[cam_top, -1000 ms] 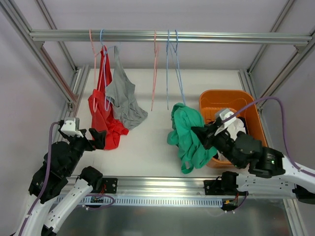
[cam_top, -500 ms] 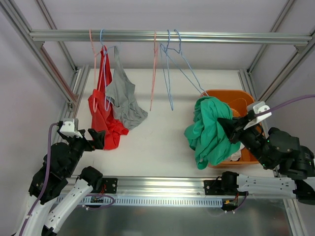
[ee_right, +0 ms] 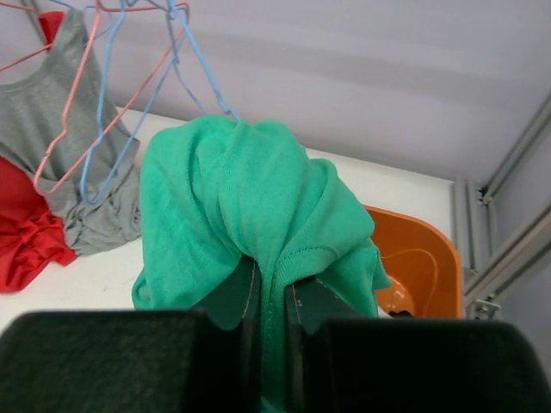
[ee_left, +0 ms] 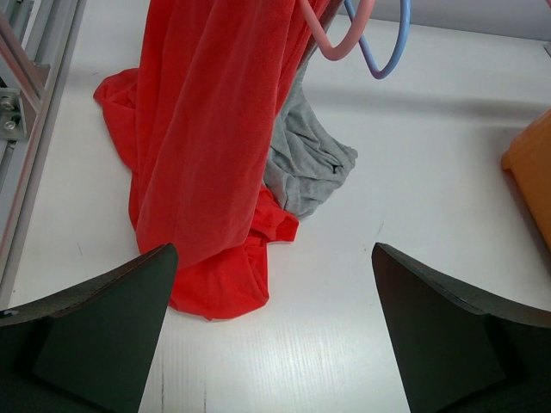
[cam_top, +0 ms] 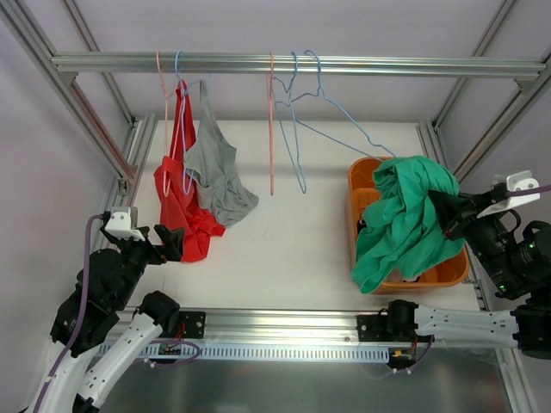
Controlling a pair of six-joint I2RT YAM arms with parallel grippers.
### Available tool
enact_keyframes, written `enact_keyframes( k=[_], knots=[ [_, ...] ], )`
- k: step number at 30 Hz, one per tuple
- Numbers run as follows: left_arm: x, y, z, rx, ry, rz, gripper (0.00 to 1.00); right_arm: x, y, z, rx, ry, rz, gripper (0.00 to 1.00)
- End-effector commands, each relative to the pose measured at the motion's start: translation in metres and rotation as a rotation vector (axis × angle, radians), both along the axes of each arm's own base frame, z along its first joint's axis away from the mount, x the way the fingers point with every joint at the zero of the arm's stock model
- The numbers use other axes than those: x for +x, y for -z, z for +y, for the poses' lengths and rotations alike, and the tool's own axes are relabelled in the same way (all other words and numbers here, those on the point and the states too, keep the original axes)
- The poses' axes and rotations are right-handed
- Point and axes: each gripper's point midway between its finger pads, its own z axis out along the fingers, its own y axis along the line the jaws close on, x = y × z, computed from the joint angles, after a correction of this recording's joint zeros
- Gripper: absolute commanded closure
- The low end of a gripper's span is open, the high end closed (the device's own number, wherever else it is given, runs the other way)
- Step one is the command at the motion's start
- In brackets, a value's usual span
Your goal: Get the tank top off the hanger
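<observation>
Rightward has gone the green knit tank top (cam_top: 405, 215), carried from mid-table to over the orange plastic basket (cam_top: 362, 168). My left gripper (ee_left: 274, 335) idles spread wide by the red tank top (ee_left: 207, 146). The blue wire hanger (cam_top: 298, 163) slants toward the green cloth; I can't tell whether it's snagged. My right gripper (ee_right: 271, 297) pinches green fabric. Next, I judge: pull clear, then release.

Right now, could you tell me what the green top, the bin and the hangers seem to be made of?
The green top looks like soft matte knit fabric: it drapes in folds and shows a stitched hem. The bin is likely moulded plastic: smooth, uniform orange. The hangers are thin bent rods, smooth pink and blue, probably coated wire or plastic.
</observation>
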Motion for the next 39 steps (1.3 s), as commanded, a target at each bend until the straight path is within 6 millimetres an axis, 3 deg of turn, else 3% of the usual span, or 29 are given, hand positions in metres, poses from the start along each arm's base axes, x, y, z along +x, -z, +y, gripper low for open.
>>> enact_keyframes(
  k=[1, 10, 15, 20, 21, 23, 24, 25, 26, 27, 29, 30, 31, 33, 37, 38, 39],
  knots=[
    [0.004, -0.007, -0.003, -0.021, 0.002, -0.026, 0.01, 0.005, -0.008, -0.032, 0.009, 0.119, -0.024, 1.00],
    [0.004, -0.007, -0.006, -0.024, 0.014, -0.020, 0.01, 0.012, 0.031, -0.044, -0.096, 0.304, 0.003, 1.00],
    [0.003, -0.008, -0.005, -0.031, 0.014, -0.029, 0.01, 0.014, 0.060, -0.026, -0.121, 0.279, 0.019, 1.00],
    [0.005, -0.007, -0.007, -0.028, 0.017, -0.016, 0.01, 0.022, 0.068, -0.004, -0.255, 0.350, 0.028, 1.00],
    [0.005, -0.006, -0.007, -0.027, 0.018, -0.013, 0.01, 0.025, 0.070, -0.014, -0.274, 0.424, 0.044, 1.00],
    [0.004, -0.006, -0.009, -0.028, 0.027, -0.012, 0.01, 0.038, 0.084, -0.004, -0.337, 0.412, 0.108, 1.00],
    [0.004, -0.006, -0.009, -0.029, 0.029, -0.012, 0.01, 0.049, 0.099, -0.029, -0.355, 0.545, 0.183, 1.00],
    [0.004, -0.006, -0.009, -0.028, 0.029, -0.011, 0.01, 0.060, 0.120, -0.011, -0.344, 0.433, 0.265, 1.00],
    [0.004, -0.006, -0.009, -0.028, 0.030, -0.013, 0.01, 0.071, 0.137, -0.015, -0.345, 0.454, 0.341, 0.99],
    [0.004, -0.006, -0.009, -0.028, 0.030, -0.014, 0.01, 0.075, 0.144, -0.036, -0.266, 0.547, 0.394, 1.00],
    [0.003, -0.007, -0.008, -0.031, 0.028, -0.022, 0.01, 0.081, 0.153, -0.038, -0.190, 0.551, 0.445, 1.00],
    [0.003, -0.007, -0.008, -0.031, 0.028, -0.023, 0.01, 0.087, 0.159, -0.052, -0.132, 0.616, 0.485, 1.00],
    [0.002, -0.007, -0.007, -0.031, 0.027, -0.027, 0.01, 0.095, 0.161, -0.044, -0.087, 0.569, 0.519, 1.00],
    [0.002, -0.007, -0.007, -0.031, 0.027, -0.025, 0.01, 0.111, 0.170, -0.048, -0.066, 0.604, 0.582, 1.00],
    [0.004, -0.004, -0.011, -0.021, 0.037, -0.007, 0.01, 0.126, 0.117, -0.061, -0.022, 0.678, 0.444, 1.00],
    [0.004, -0.003, -0.011, -0.020, 0.042, -0.004, 0.01, 0.127, 0.083, -0.063, -0.002, 0.677, 0.383, 1.00],
    [0.005, -0.003, -0.012, -0.020, 0.045, -0.002, 0.01, 0.127, 0.067, -0.064, -0.005, 0.678, 0.364, 1.00]
  ],
)
